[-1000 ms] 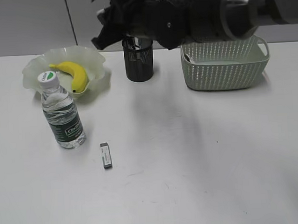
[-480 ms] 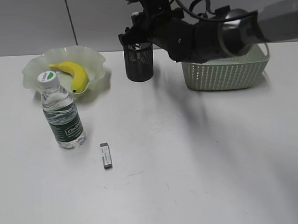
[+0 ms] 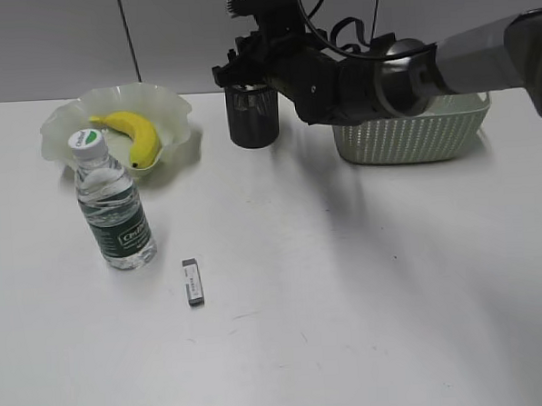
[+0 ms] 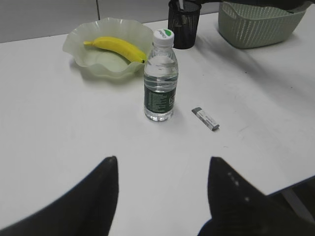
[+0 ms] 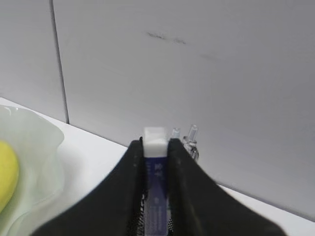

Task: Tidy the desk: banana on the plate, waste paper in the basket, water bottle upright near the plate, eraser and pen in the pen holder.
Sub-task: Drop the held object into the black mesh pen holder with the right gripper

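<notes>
My right gripper [image 5: 155, 142] is shut on the eraser [image 5: 156, 169], a white block in a blue sleeve held upright between the jaws. It hangs just over the black mesh pen holder [image 3: 252, 120], where clear pen tops [image 5: 192, 135] stick up beside it. The banana [image 3: 133, 133] lies in the pale green wavy plate [image 3: 173, 106]. The water bottle [image 3: 113, 207] stands upright in front of the plate. My left gripper [image 4: 162, 160] is open over bare desk [image 4: 59, 128], well short of the bottle. The waste paper is out of view.
A small grey and white bar [image 3: 193, 282] lies flat on the desk right of the bottle. The sage-green basket [image 3: 413, 130] stands right of the pen holder, partly behind my right arm [image 3: 364, 71]. A grey wall runs behind the desk.
My right arm has swung away from the camera and settled over the pen holder with the eraser. The bottle, banana and grey bar have not moved.
</notes>
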